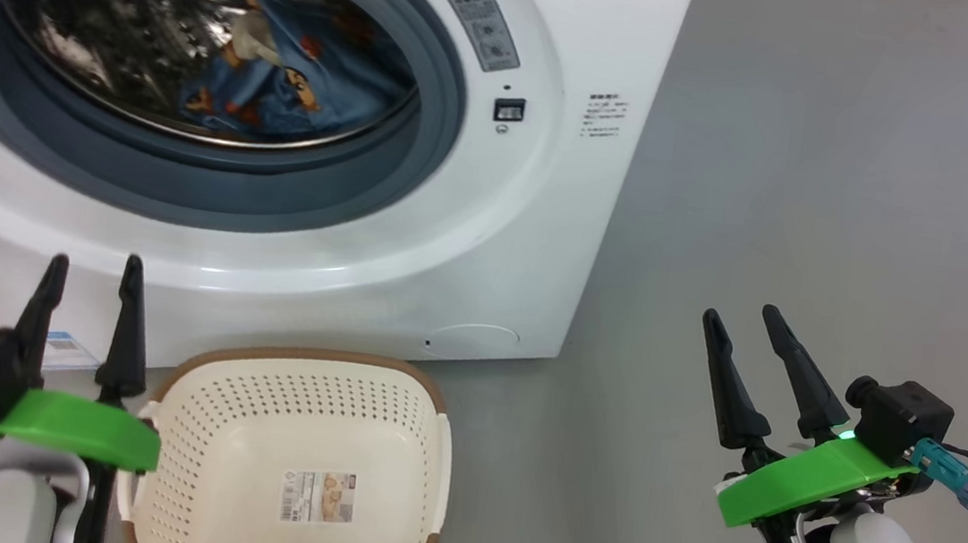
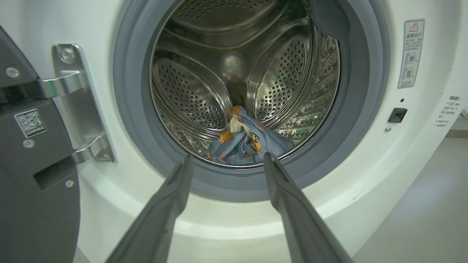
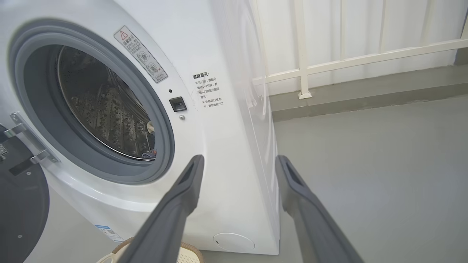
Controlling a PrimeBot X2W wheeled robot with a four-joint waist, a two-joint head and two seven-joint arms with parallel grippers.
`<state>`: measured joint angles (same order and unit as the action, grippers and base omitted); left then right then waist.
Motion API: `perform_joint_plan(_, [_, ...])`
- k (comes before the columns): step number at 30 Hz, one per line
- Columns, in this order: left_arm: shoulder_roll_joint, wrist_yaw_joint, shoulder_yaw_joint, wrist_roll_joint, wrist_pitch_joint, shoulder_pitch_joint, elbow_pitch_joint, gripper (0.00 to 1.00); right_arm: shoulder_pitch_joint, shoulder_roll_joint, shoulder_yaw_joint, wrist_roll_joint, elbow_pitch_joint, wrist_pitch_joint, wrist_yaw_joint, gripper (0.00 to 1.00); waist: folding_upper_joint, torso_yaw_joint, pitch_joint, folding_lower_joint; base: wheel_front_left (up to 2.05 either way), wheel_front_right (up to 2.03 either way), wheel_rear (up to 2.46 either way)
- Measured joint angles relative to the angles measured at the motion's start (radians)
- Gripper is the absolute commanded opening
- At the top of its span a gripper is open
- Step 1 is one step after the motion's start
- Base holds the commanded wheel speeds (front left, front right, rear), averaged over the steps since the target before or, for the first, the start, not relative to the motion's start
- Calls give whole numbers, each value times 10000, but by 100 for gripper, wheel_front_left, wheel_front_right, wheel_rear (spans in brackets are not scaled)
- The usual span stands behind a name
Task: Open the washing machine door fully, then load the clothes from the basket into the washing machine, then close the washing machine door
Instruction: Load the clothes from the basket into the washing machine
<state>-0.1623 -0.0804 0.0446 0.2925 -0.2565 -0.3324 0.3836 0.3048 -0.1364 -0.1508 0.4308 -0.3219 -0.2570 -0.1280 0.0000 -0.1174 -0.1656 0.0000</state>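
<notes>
Two steps done: clothes [image 1: 277,61] in drum [image 1: 105,25] at 11 o'clock, basket [image 1: 252,427] bare; door [image 2: 36,212] unclosed. My left claw [image 1: 96,259], right claw [image 1: 742,311] gape empty.

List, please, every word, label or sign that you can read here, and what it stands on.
"温馨提示": heading of the note printed on the washer; its smaller lines are too small.
Red warning triangle: atop the grey sticker by the drum; its text is blurred.
QR code, no words: on the door.
Label in the basket: too small.
Blue label low on the washer: too small.
</notes>
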Motion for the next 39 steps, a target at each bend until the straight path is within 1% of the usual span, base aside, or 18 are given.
perform_joint_plan(6, [163,163,-215,10,0,896,-548,100,-421,-86,10,0,-63,0,0,100,0,289,399,0,0,0,0])
perform_joint_plan(14, [424,334,-499,13,0,1808,-1087,100,-443,-132,-36,0,-81,0,0,100,0,499,811,0,0,0,0])
perform_joint_plan(22, [575,334,-633,71,0,2714,-1751,100,-712,-159,-48,4,-105,0,0,100,0,642,1058,0,0,0,0])
perform_joint_plan(25, [685,360,-633,71,0,2962,-1948,100,-807,-169,-52,4,-109,0,0,100,0,705,1109,0,0,0,0])
perform_joint_plan(31, [702,426,-631,35,0,3313,-2280,100,-828,-199,-52,4,-102,0,0,100,0,835,1154,0,0,0,0])
perform_joint_plan(33, [702,506,-635,8,0,3377,-2380,100,-828,-198,-54,4,-102,0,0,100,0,864,1161,0,0,0,0])
perform_joint_plan(39, [700,502,-642,12,0,3500,-2474,100,-829,-198,-79,4,-102,0,0,100,0,901,1178,0,0,0,0])
